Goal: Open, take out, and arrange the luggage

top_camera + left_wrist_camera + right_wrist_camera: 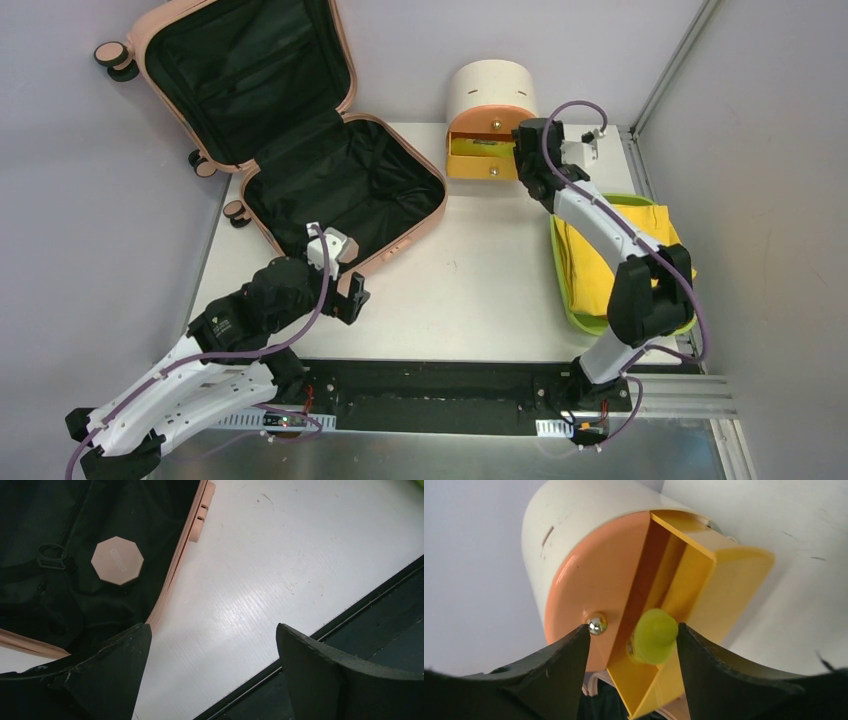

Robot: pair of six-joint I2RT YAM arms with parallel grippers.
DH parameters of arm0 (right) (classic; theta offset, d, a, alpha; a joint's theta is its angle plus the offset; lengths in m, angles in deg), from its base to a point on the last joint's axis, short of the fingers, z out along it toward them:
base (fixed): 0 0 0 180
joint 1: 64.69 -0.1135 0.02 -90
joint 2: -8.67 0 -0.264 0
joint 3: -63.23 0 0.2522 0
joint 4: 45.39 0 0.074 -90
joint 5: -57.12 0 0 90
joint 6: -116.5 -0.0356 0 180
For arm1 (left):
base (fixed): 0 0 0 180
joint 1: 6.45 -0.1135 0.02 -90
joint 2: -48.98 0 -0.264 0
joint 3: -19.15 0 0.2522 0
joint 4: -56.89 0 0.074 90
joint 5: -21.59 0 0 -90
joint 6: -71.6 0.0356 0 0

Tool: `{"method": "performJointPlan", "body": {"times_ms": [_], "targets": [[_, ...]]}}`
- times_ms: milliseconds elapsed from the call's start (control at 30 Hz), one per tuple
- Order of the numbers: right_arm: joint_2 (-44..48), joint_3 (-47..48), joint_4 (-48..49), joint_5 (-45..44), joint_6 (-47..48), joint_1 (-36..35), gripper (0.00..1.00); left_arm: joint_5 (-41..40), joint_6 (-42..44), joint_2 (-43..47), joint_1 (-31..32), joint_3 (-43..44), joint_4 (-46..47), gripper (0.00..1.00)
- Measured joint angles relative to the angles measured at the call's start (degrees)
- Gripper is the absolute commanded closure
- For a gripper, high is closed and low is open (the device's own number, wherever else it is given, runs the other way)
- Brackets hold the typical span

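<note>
The peach-pink luggage (pixel 395 250) lies open at the table's back left, its lid (pixel 245 70) leaning up against the wall, black lining showing and an octagonal pink box inside. In the left wrist view its pink rim (pixel 170 580) and the octagonal pink box (pixel 117 560) on the lining show. My left gripper (pixel 355 290) is open and empty, above the table just off the case's near corner (pixel 212 630). My right gripper (pixel 520 165) is open at the drawer unit's pulled-out yellow drawer (pixel 704 580), its jaws (pixel 633 626) either side of a lime-green round object (pixel 655 635) in the drawer.
The cream cylindrical drawer unit (pixel 490 95) stands at the back centre, its orange drawer front (pixel 584 585) with a silver knob (pixel 597 623) shut. A lime-green tray (pixel 560 290) holding yellow cloth (pixel 600 250) sits at the right edge. Walls close in at the left, back and right.
</note>
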Motion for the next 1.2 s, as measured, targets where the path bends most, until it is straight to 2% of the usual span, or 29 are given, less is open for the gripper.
{"method": "performJointPlan", "body": {"times_ms": [267,500,567,633,700,767,967,1200], "targets": [[9.99,0.72,-11.89,8.35,8.85,3.74,0.41,-0.35,0.0,1.07,0.0,-0.57,0.0,0.01],[9.94,4.79,-16.7,16.06,15.87,8.85,0.43,-0.35,0.0,1.07,0.0,-0.57,-0.02,0.01],[9.01,5.99,-18.4,18.49,16.7,9.14,0.52,-0.42,0.0,1.11,0.0,-0.57,-0.02,0.01],[8.76,5.73,-19.21,20.28,16.72,9.11,0.66,-0.63,0.0,1.38,0.0,-0.66,0.0,0.01],[9.16,3.54,-18.78,21.92,15.87,9.03,0.79,-1.05,0.0,1.88,0.0,-0.81,-0.04,0.01],[9.77,0.09,-18.21,22.93,14.69,8.98,0.87,-1.6,0.0,2.25,0.0,-0.81,-0.02,0.01],[10.45,-11.06,-13.03,24.28,10.99,8.98,0.89,-1.92,0.0,2.45,0.0,-0.81,-0.02,0.01],[5.77,-11.85,-3.61,26.71,7.52,8.98,0.89,-1.92,0.0,2.6,0.0,-0.83,-0.04,0.01]]}}
